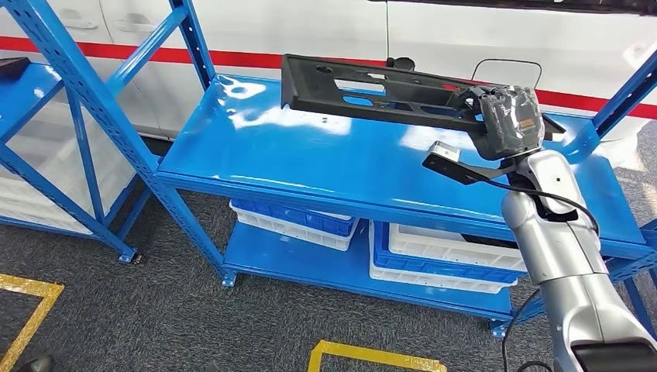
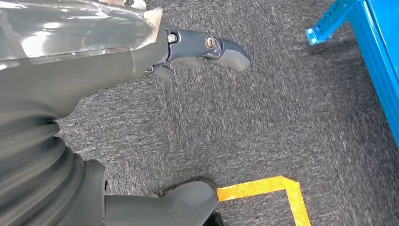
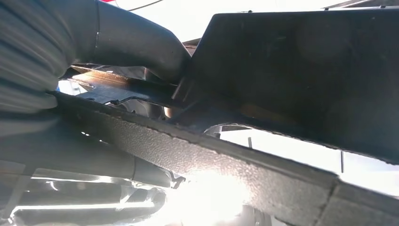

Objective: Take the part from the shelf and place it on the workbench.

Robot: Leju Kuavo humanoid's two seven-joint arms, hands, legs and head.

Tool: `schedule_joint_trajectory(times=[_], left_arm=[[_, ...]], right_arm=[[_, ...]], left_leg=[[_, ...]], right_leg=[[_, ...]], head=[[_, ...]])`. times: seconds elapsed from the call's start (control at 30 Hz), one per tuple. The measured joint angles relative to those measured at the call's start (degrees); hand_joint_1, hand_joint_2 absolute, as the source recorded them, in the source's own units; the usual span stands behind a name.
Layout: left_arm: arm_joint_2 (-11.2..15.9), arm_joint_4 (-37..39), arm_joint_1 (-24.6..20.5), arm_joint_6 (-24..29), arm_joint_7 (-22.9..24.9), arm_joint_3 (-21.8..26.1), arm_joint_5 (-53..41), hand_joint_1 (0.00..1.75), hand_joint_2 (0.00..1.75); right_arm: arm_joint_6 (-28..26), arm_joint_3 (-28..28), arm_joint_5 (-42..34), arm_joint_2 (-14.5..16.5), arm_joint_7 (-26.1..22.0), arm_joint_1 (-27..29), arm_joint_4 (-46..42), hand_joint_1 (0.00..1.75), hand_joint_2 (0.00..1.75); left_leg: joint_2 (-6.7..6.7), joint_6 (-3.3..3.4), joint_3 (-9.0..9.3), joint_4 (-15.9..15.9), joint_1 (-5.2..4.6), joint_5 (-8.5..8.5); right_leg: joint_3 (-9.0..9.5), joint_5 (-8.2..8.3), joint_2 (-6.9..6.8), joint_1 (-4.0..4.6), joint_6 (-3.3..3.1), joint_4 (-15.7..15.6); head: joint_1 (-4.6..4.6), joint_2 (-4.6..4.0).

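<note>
Right robot hand (image 1: 507, 116) grips the black part (image 1: 372, 91) by one end above the shelf (image 1: 310, 167); lopsided hold, it could twist loose. Left robot hand (image 2: 141, 52) hangs empty, fingers apart.

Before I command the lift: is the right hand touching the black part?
Touching. Right wrist view shows the thumb pressed on the black part; head view shows the right hand wrapped around its end.

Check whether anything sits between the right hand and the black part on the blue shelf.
Nothing visible does. The right hand already grips the black part at its right end, and the part looks raised above the blue shelf top. The right wrist view shows the thumb pressed against the part.
</note>
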Motion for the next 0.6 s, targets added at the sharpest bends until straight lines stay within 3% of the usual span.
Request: schedule_joint_trajectory(times=[0.07, 0.2, 0.27, 0.33, 0.4, 0.43, 0.47, 0.53, 0.6], left_arm=[[-0.01, -0.01, -0.21, -0.15, 0.32, -0.12, -0.43, 0.00, 1.75], [0.03, -0.03, -0.34, -0.58, 0.83, -0.35, -0.63, 0.00, 1.75], [0.04, -0.04, -0.41, -0.75, 0.90, -0.53, -0.69, 0.00, 1.75], [0.01, -0.04, -0.44, -0.77, 0.92, -0.62, -0.74, 0.00, 1.75], [-0.01, -0.04, -0.44, -0.77, 0.96, -0.64, -0.76, 0.00, 1.75], [-0.01, -0.04, -0.44, -0.76, 0.97, -0.65, -0.76, 0.00, 1.75], [-0.01, -0.04, -0.45, -0.75, 0.97, -0.65, -0.75, 0.00, 1.75], [0.08, -0.07, -0.54, -0.68, 0.89, -0.65, -0.67, 0.00, 1.75], [0.15, -0.11, -0.65, -0.58, 0.74, -0.65, -0.59, 0.00, 1.75]], right_arm=[[-0.01, -0.32, -0.25, -0.39, -0.12, -0.02, 0.12, 1.69, 1.75], [-0.04, -0.69, -0.38, -0.85, -0.29, 0.67, 0.50, 1.69, 1.75], [-0.08, -0.72, -0.37, -0.91, -0.34, 0.80, 0.59, 1.69, 1.75], [-0.11, -0.73, -0.38, -0.94, -0.37, 0.95, 0.60, 1.69, 1.75], [-0.11, -0.73, -0.39, -0.94, -0.39, 1.23, 0.62, 1.69, 1.75], [-0.12, -0.72, -0.38, -0.92, -0.42, 1.37, 0.63, 1.69, 1.75], [-0.14, -0.72, -0.36, -0.89, -0.45, 1.47, 0.63, 1.69, 1.75], [-0.27, -0.71, -0.25, -0.79, -0.51, 1.47, 0.64, 1.69, 1.75], [-0.50, -0.73, -0.09, -0.76, -0.50, 1.35, 0.74, 1.69, 1.75]], left_leg=[[-0.20, -0.83, -1.05, 1.40, -0.09, -0.46], [-0.35, -1.84, -2.32, 2.49, -0.02, -0.70], [-0.21, -2.41, -3.53, 5.54, 0.18, -3.43], [-0.06, -2.89, -6.13, 12.60, 0.31, -8.07], [-0.02, -2.93, -8.03, 18.29, 0.36, -10.63], [-0.02, -2.70, -7.53, 18.25, 0.35, -10.37], [-0.02, -2.29, -5.81, 15.93, 0.26, -9.23], [-0.02, -0.93, -0.48, 7.73, -0.16, -6.55], [0.10, 0.00, 2.51, 2.64, -0.82, -5.20]], right_leg=[[2.70, 1.33, 0.17, -0.01, 0.19, -5.29], [2.29, 1.79, 0.53, 0.12, -1.26, -5.50], [1.91, 2.27, 0.49, -0.02, -2.06, -5.52], [1.37, 2.73, 0.42, 0.10, -2.76, -5.52], [0.67, 3.24, 0.36, 0.39, -3.25, -5.51], [0.33, 3.55, 0.34, 0.56, -3.38, -5.51], [0.01, 3.88, 0.35, 0.75, -3.43, -5.52], [-0.40, 4.54, 0.35, 0.99, -3.39, -5.54], [-0.56, 5.17, 0.20, 1.01, -2.90, -5.63]], head=[[0.01, 0.00], [-0.38, 0.00], [-0.39, 0.00], [-0.41, 0.00], [-0.40, 0.00], [-0.41, 0.00], [-0.42, 0.00], [-0.38, 0.00], [-0.33, 0.00]])
